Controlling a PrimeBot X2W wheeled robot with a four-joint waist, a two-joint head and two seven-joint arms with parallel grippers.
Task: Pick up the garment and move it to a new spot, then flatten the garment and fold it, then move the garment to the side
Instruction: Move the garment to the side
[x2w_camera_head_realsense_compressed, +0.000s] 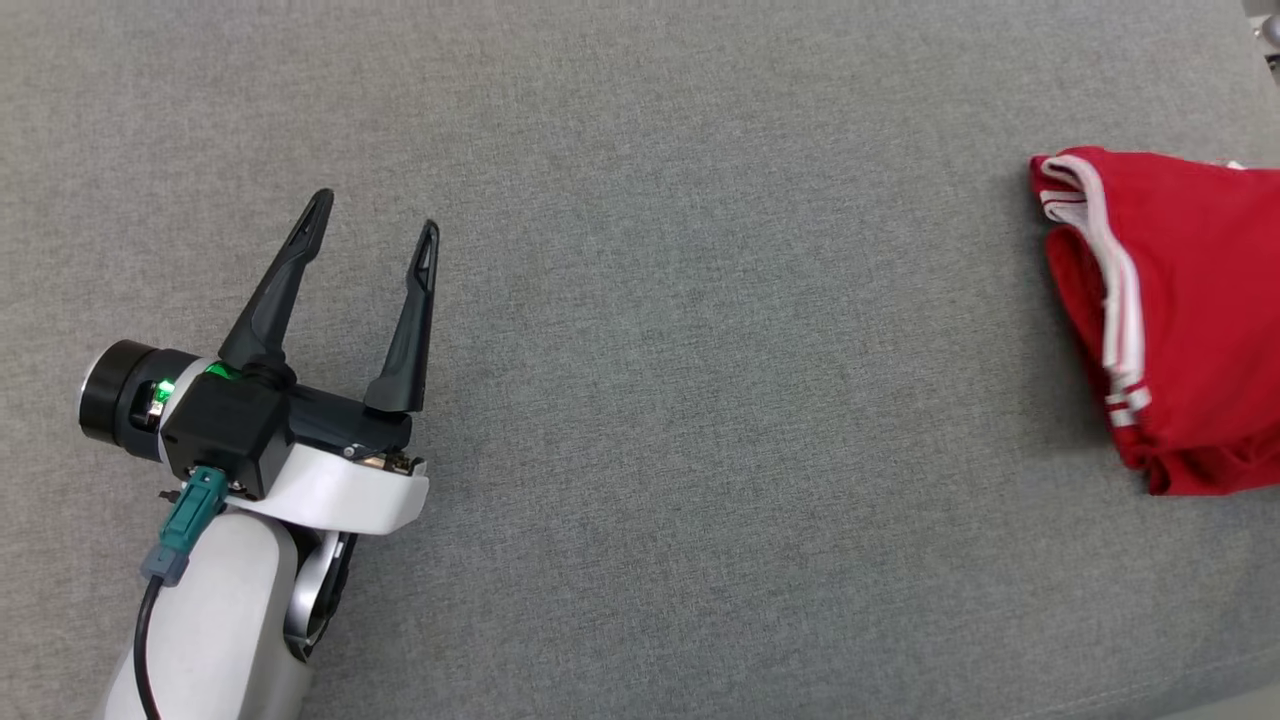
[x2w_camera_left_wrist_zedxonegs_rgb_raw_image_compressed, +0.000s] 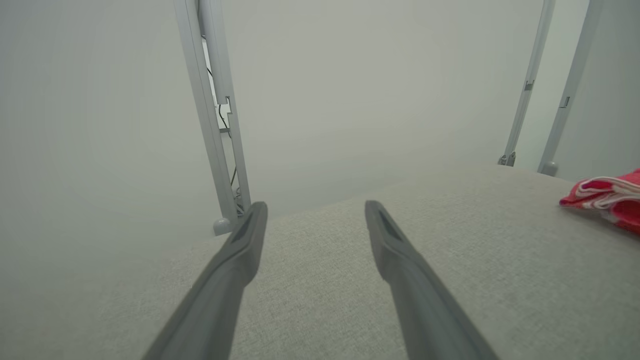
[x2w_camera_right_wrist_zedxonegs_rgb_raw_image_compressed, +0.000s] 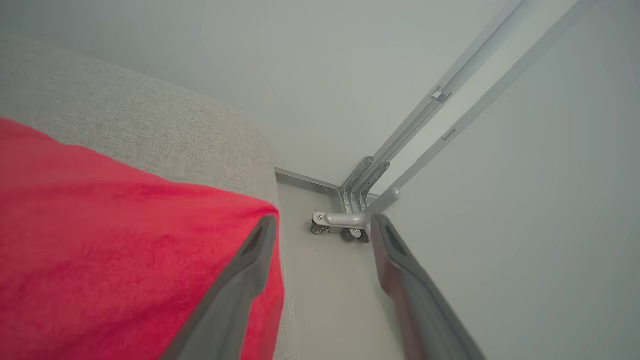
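Noting left pincer (x2w_camera_head_realsense_compressed: 376, 212) at lower left of head view, above grey fabric surface (x2w_camera_head_realsense_compressed: 700, 420), with fingers pointing up and away. Standing released, both dark fingers spread wide, gripping nothing. Crossing a wide stretch of grey fabric toward the right. Spotting red garment (x2w_camera_head_realsense_compressed: 1190, 300) at far right edge, well apart from left pincer. Lying bunched and folded on the surface, showing white stripes along its left hem, running partly out of frame. Turning to right wrist view: seeing right pincer (x2w_camera_right_wrist_zedxonegs_rgb_raw_image_compressed: 324, 222) released as well, fingers parted with pale floor between them, clasping nothing. Overlapping the red cloth with its left finger at the surface's rounded corner; touching or not, unable to tell. Noting metal frame foot (x2w_camera_right_wrist_zedxonegs_rgb_raw_image_compressed: 350, 217) on castors beyond, standing on the floor.
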